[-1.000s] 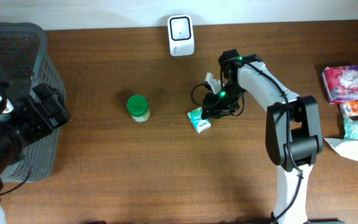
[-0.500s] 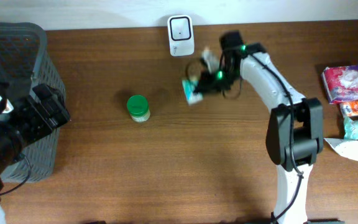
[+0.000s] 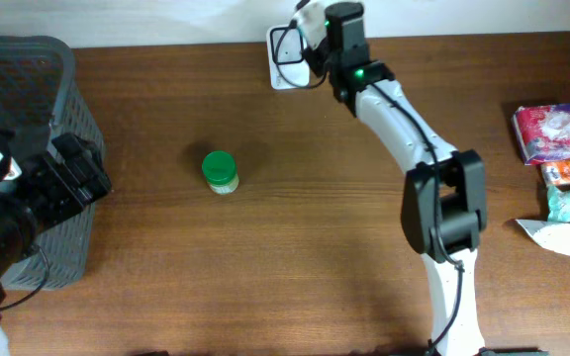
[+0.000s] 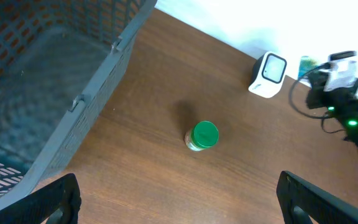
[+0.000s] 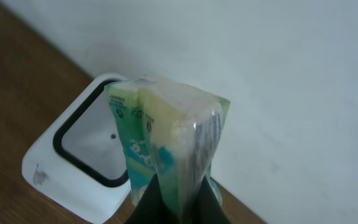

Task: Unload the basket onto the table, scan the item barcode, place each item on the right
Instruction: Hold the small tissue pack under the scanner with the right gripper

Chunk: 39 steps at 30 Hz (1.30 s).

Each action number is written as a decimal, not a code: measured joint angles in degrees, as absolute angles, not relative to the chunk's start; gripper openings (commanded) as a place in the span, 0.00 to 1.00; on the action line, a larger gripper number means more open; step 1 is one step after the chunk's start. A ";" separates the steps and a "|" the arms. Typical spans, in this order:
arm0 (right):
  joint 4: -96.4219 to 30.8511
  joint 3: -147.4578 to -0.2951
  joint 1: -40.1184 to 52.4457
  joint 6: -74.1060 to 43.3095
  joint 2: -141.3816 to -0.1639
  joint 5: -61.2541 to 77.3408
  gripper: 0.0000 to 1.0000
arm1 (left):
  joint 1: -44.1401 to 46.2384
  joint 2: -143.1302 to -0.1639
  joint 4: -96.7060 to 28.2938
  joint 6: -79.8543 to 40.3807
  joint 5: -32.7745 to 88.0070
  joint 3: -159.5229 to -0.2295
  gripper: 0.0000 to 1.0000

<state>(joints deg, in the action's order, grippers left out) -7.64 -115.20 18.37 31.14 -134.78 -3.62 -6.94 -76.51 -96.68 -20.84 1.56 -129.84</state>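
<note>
My right gripper (image 5: 176, 186) is shut on a small teal-and-green packet (image 5: 166, 130), pinched by its lower end and held upright. The packet hangs just above and to the right of the white scanner (image 5: 73, 162) with its black-framed window. From overhead, the right gripper (image 3: 312, 28) is at the table's back edge beside the scanner (image 3: 287, 54). The left wrist view shows the packet (image 4: 306, 64) just right of the scanner (image 4: 268, 74). My left gripper (image 4: 179, 199) is open and empty, high above the table near the basket.
A green-lidded jar (image 3: 219, 170) stands left of the table's middle. At the far left a grey mesh basket (image 3: 28, 99) sits under the left arm. Several packets (image 3: 554, 133) and a white sheet (image 3: 562, 237) lie along the right edge.
The right gripper shut on the packet, lifted it off the table's middle and carried it back and left to the scanner. The left arm has not moved.
</note>
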 measured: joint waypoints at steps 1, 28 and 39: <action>-6.44 -115.15 18.76 33.39 -135.48 -3.81 0.04 | -6.94 -76.51 -96.68 -20.84 1.56 -129.84 0.99; -28.34 -115.18 -7.73 -13.85 -125.73 84.16 0.04 | -6.94 -76.51 -96.71 -20.84 1.56 -129.84 0.99; -26.59 -115.18 2.68 -29.36 -125.73 87.11 0.04 | -6.94 -76.51 -96.68 -20.84 1.56 -129.84 0.99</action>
